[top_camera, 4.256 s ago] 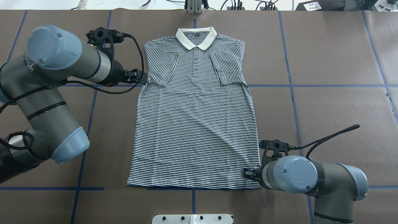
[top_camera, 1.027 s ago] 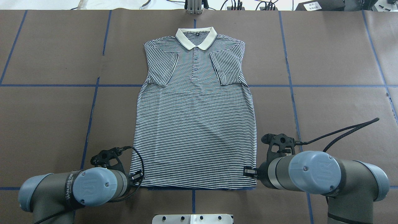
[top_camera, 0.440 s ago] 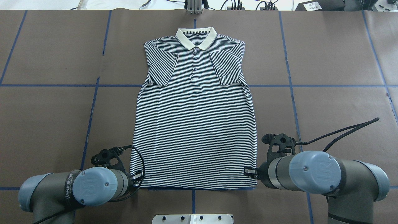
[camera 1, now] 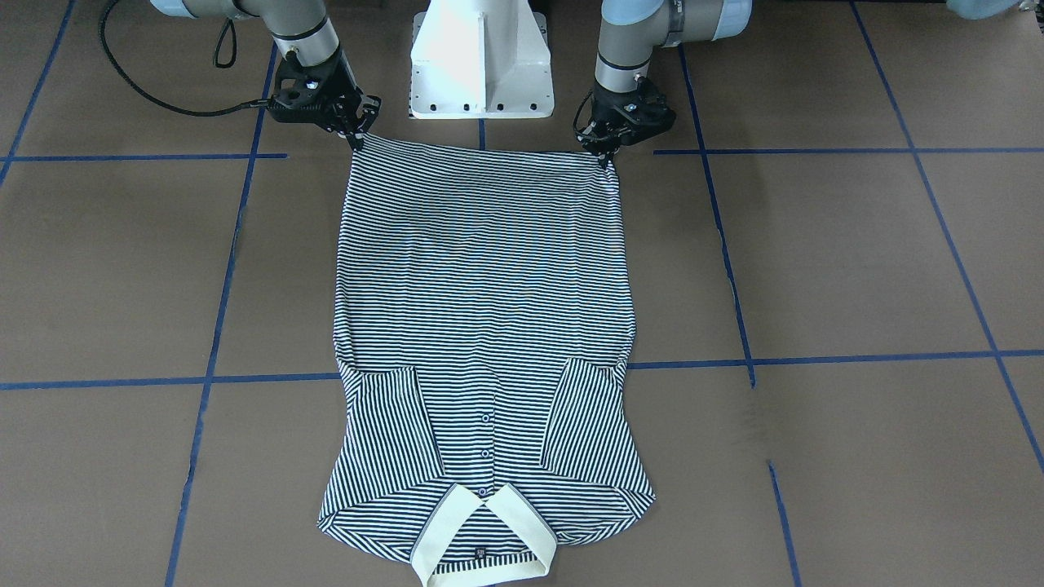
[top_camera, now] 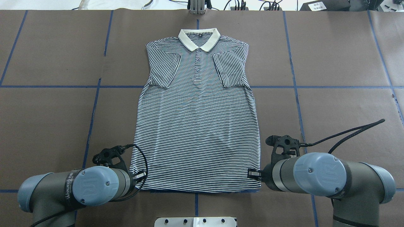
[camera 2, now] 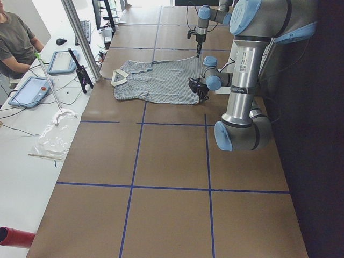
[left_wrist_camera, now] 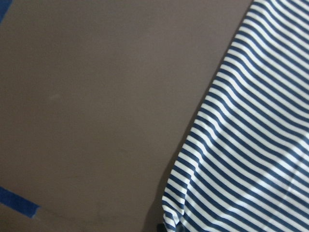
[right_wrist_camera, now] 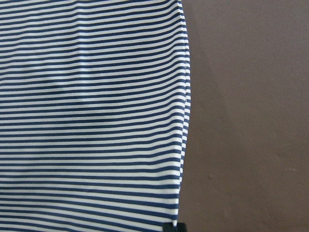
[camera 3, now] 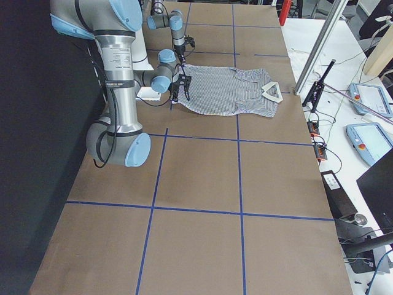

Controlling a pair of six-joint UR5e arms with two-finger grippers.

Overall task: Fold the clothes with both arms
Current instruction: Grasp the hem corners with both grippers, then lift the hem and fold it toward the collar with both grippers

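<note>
The striped polo shirt [top_camera: 195, 126] lies flat, face up, on the brown table. Its cream collar [top_camera: 199, 37] is at the far end and both sleeves are folded in over the chest. My left gripper [top_camera: 141, 176] is shut on the hem's left corner, which shows in the front view [camera 1: 608, 156] and at the bottom of the left wrist view [left_wrist_camera: 256, 145]. My right gripper [top_camera: 252, 174] is shut on the hem's right corner, which shows in the front view [camera 1: 356, 140]. The shirt's side edge runs down the right wrist view [right_wrist_camera: 87, 121].
The white pedestal [camera 1: 481, 57] stands just behind the hem, between the arms. Blue tape lines [top_camera: 91, 126] cross the table. A metal post [top_camera: 197, 6] stands beyond the collar. An operator [camera 2: 16, 43] and tablets are at a side desk.
My left arm has come from the shirt's left sleeve down to the hem's left corner. In the last second it edged forward, shifting that corner slightly. The right arm has barely moved.
</note>
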